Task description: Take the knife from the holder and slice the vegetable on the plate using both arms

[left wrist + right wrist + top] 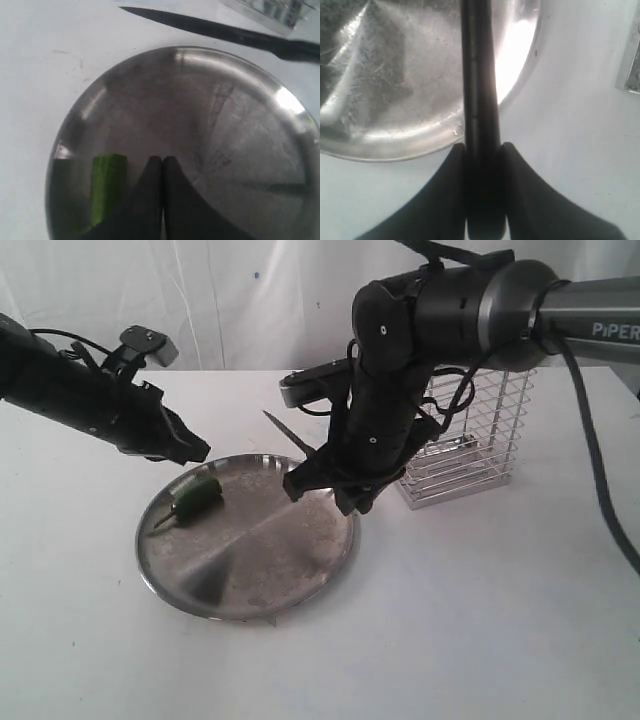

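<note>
- knife [290, 435]: not in the holder [475, 430]. It is gripped by the right gripper [322, 485]. In the right wrist view both fingers [520, 170] pinch the black handle, with the blade running out over the plate [270, 550] rim.
- Blade hangs above the far side of the plate, tip pointing back-left, well apart from the vegetable [197, 496].
- Knife handling, my guess: light and stiff, with a slim smooth handle. It could twist in a two-finger pinch once the edge presses down. Best hold is on the handle close to the blade, which looks roughly like what it has now.
- Vegetable: lies flat on the left part of the plate, near the rim, uncut as far as I can see.
- Vegetable handling, my guess: tiny, light, glossy and rounded, so likely to roll or skid on smooth steel. Firm skin, but a hard squeeze would crush it. Pin it at one end and leave the body free for the cut.
- left gripper [162, 162]: fingers pressed together, nothing between them. It is well above the plate, clear of the vegetable.
- Plate: holds only the vegetable. It is shallow and sits loose on the white table [480, 590], so it may slide under a push.
- Holder: upright, right of the plate, no knife inside. There is a glint at its base; cannot tell what it is.
</note>
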Available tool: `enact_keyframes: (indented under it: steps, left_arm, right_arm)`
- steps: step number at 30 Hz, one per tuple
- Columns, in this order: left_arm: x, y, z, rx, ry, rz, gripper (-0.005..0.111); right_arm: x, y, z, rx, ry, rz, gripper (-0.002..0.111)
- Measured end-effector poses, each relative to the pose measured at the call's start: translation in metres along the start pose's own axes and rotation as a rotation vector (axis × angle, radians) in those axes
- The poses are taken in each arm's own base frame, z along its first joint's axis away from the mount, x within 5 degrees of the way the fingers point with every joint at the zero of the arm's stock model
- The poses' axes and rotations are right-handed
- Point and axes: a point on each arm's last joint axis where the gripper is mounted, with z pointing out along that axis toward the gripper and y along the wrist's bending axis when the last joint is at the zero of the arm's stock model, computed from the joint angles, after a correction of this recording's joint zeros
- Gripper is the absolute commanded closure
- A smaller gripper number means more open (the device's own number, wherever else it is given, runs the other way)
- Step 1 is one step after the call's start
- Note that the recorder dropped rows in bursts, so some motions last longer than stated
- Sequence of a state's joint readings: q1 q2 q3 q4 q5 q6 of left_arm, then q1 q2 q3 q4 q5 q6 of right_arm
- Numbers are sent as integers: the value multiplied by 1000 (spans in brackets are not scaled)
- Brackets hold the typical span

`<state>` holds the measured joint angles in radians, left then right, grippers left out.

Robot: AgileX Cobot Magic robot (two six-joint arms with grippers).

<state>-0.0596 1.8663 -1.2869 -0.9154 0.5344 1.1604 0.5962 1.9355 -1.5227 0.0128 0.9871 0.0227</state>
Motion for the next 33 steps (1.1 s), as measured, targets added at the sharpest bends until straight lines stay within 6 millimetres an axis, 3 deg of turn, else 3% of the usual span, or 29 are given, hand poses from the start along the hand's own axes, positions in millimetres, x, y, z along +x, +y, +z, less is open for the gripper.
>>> enact_keyframes:
  steps: [1, 3, 4, 8, 15, 18, 23, 33]
  left_arm:
    - [0, -1, 0, 15, 4, 48, 74]
    - [5, -3, 5, 63, 19, 151, 53]
    - [8, -2, 9, 77, 32, 165, 48]
    - [27, 6, 29, 92, 106, 183, 46]
    - [42, 17, 46, 57, 153, 181, 46]
    - [47, 20, 52, 58, 165, 179, 53]
    - [50, 23, 57, 48, 170, 181, 103]
    - [49, 22, 56, 62, 171, 202, 106]
  right_arm:
    - [0, -3, -3, 1, -8, 1, 108]
    - [-1, -14, -11, 6, -36, 24, 108]
    - [-1, -24, -14, 15, -46, 46, 108]
    - [0, -40, -16, 37, -40, 65, 108]
    - [0, -29, -22, -87, -53, 53, 108]
    - [1, -28, -23, -93, -52, 50, 108]
    - [2, -28, -23, -94, -43, 49, 108]
    - [2, -26, -24, -112, -43, 48, 108]
